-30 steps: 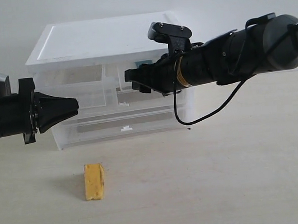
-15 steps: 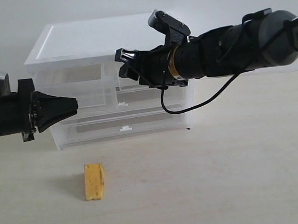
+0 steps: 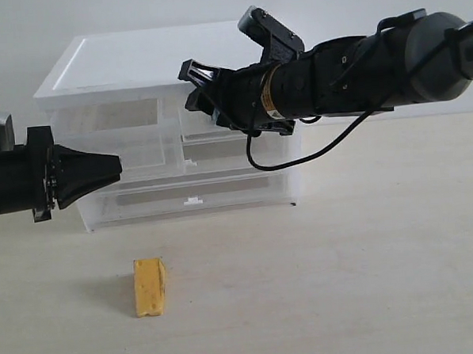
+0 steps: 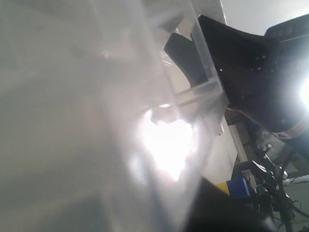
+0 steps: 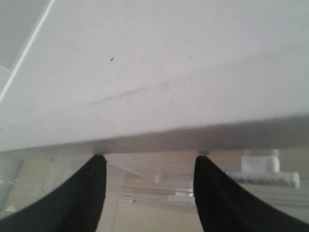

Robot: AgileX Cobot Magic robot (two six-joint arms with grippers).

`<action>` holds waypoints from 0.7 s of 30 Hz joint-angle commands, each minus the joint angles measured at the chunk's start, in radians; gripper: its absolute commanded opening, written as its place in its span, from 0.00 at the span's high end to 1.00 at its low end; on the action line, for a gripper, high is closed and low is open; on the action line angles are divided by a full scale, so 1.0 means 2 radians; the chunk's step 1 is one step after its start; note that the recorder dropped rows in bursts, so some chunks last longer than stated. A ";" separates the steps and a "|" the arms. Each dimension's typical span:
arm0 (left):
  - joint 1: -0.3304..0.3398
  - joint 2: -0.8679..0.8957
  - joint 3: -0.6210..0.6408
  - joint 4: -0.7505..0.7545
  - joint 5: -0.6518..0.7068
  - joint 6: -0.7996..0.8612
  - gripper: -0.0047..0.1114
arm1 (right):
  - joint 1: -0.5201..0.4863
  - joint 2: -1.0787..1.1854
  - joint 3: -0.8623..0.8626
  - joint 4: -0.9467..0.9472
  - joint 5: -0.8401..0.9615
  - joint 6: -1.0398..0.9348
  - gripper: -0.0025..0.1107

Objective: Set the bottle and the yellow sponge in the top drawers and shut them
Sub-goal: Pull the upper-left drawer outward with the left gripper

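The yellow sponge lies on the table in front of the cabinet, and neither gripper touches it. The bottle is hidden. My right gripper is against the top right drawer, just under the lid. It is open, and only the drawer front shows between its fingers. Its wrist view shows the gripper below the white lid. My left gripper hovers in front of the top left drawer. Blurred plastic fills its wrist view and only one dark finger shows.
Two full-width drawers sit below the top pair, each with a small tab handle. The right arm and its loose cable cross in front of the cabinet's right side. Bare table spreads right of the sponge.
The right gripper moved left and up along the cabinet front. The teal label seen in the top right drawer no longer shows. The cabinet shifted slightly left. The left arm hardly moved.
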 commanded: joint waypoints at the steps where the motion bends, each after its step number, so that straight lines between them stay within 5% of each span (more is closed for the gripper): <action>1: -0.005 -0.012 0.018 0.004 0.040 0.021 0.93 | -0.014 -0.002 -0.020 0.019 0.062 -0.023 0.53; 11: -0.002 -0.019 0.046 0.013 0.040 0.048 0.93 | -0.014 -0.002 -0.020 0.015 0.051 -0.046 0.53; 21: 0.036 -0.056 0.056 0.039 0.040 0.048 0.93 | -0.014 -0.002 0.001 0.000 0.013 -0.053 0.53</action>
